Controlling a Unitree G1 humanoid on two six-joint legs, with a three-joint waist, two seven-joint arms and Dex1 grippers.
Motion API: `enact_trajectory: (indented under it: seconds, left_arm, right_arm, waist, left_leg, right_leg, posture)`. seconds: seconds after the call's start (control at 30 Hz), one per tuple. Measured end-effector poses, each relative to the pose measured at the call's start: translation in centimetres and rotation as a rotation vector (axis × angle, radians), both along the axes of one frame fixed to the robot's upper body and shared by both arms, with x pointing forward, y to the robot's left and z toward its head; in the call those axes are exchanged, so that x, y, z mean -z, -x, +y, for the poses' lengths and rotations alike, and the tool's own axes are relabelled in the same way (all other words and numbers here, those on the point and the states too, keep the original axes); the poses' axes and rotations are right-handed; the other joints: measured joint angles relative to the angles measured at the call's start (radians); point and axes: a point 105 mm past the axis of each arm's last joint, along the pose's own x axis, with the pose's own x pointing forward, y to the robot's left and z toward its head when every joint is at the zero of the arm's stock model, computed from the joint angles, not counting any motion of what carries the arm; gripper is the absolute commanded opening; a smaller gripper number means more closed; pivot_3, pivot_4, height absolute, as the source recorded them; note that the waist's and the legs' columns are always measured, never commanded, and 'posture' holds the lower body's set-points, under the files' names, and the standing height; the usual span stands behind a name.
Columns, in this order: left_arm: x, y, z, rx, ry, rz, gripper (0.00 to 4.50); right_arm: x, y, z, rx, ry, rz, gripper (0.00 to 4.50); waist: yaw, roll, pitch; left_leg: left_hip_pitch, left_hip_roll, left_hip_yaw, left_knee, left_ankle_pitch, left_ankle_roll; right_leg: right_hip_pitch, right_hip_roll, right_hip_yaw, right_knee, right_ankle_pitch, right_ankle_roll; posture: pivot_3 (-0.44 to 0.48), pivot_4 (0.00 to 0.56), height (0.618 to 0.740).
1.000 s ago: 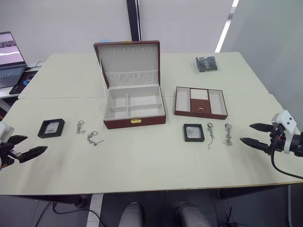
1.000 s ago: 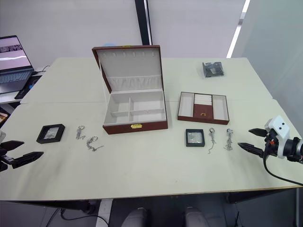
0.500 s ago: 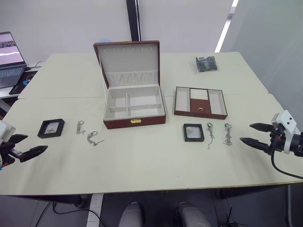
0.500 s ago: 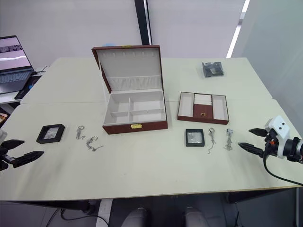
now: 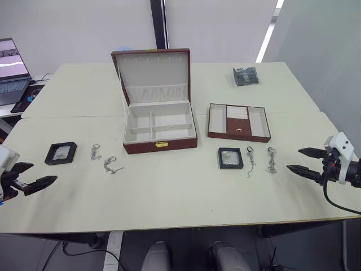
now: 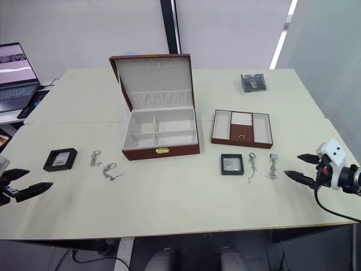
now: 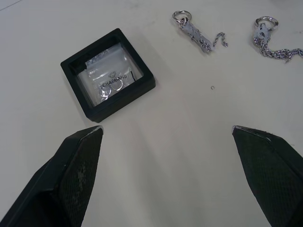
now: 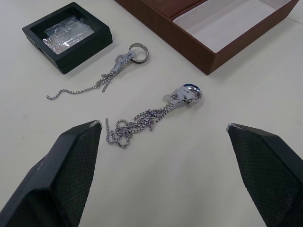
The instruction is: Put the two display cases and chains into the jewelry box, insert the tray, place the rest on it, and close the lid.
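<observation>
While nothing is yet gripped, both arms sit low at the outer edges of the pale cream table (image 5: pixel 169 192), one to each side.

Left gripper: left gripper (image 5: pixel 29 176) spread wide, empty, hovering near the table's left edge; its black fingertips (image 7: pixel 83 142) frame bare tabletop.

Right gripper: right gripper (image 5: pixel 299 160) also spread wide, empty, near the right edge.

Box: large reddish-brown leatherette jewelry box (image 5: pixel 159 125) at table centre, cream-lined lid (image 5: pixel 152 76) standing open, compartments empty.

Tray: shallow reddish-brown lidless tray (image 5: pixel 239 121) just right of the box, well apart from it.

Left group: small square black display case with clear window (image 7: pixel 108 79) lies just ahead of the left gripper, toward the box; two short silver chains (image 5: pixel 105 158) beyond it, between case and box.

Right group: second black display case (image 5: pixel 230 158) in front of the tray; two silver chains (image 8: pixel 151 113) between that case and the right gripper, long axes running roughly toward the tray.

Key relation: each arm has its own cluster. Left arm nearer the left case; right arm nearer the chain closest to it, case farther inboard.

Judgement: task at its start; likely first reach is straight forward from either gripper.

Other: dark grey plastic packet (image 5: pixel 246 75) far right rear; laptop (image 5: pixel 11 70) at far left.
</observation>
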Motion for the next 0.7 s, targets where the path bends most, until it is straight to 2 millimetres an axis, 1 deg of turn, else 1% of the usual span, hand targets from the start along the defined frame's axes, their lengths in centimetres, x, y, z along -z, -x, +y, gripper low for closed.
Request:
enact_trajectory:
  seconds: [0.43,0.5,0.57,0.63,0.7]
  left_arm:
    - [-0.2,-0.1,-0.2,-0.003,-0.008,-0.003,4.50]
    - [-0.2,-0.5,-0.5,-0.006,0.010,-0.022,4.50]
    - [-0.5,-1.3,-1.2,-0.011,0.058,-0.076,4.50]
    - [-1.1,-2.3,-2.1,-0.003,0.101,-0.134,4.50]
    - [-2.0,-3.6,-3.2,-0.013,0.153,-0.222,4.50]
  right_arm:
    - [0.0,0.0,0.0,0.001,-0.001,-0.003,4.48]
    - [0.1,-0.2,0.2,0.010,-0.020,-0.008,4.48]
    - [-0.1,-0.7,1.3,0.015,-0.092,-0.037,4.48]
    - [-0.9,-1.4,2.7,0.001,-0.159,-0.074,4.48]
    - [-2.4,-2.6,4.3,0.007,-0.219,-0.148,4.48]
  waist:
    - [0.000,0.000,0.000]
    - [0.000,0.000,0.000]
    - [0.000,0.000,0.000]
    - [-0.001,0.000,0.000]
    - [-0.001,0.000,0.000]
  left_leg:
    - [0.000,0.000,0.000,0.000,0.000,0.000]
    - [0.000,0.000,0.000,0.001,0.000,0.000]
    - [0.000,0.000,0.000,0.002,0.000,0.000]
    - [0.000,0.000,0.000,0.003,0.000,0.000]
    - [0.000,0.000,-0.001,0.006,0.000,0.000]
  right_leg:
    - [0.000,0.000,0.000,0.000,0.000,0.000]
    - [0.000,0.000,0.000,0.000,0.000,0.000]
    - [0.000,0.000,0.000,0.002,0.000,0.000]
    - [0.000,0.000,0.000,0.004,0.000,0.000]
    - [0.000,0.000,0.000,0.007,0.000,0.000]
  posture:
    - [0.000,0.150,0.740]
    - [0.000,0.150,0.740]
    - [0.000,0.150,0.740]
    - [0.000,0.150,0.740]
    - [0.000,0.150,0.740]
